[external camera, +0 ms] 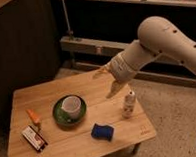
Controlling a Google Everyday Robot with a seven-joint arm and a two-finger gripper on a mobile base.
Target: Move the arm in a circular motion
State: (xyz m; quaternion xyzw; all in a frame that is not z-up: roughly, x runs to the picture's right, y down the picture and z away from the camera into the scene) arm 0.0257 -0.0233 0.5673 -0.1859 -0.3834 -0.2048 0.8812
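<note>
The arm [164,41] is cream-white with thick rounded segments. It reaches in from the upper right and tapers to a pale two-finger gripper [105,82]. The gripper hangs above the back middle of the wooden table [47,96], up and left of a small white bottle [128,104]. Its fingers are spread apart, one pointing left [98,73] and one pointing down [112,90]. It holds nothing.
On the table are a green plate [58,115] with a white cup [71,105], a blue sponge [102,132], an orange object [32,116] and a snack packet [34,138]. A dark cabinet stands at left, and metal shelving [89,43] behind.
</note>
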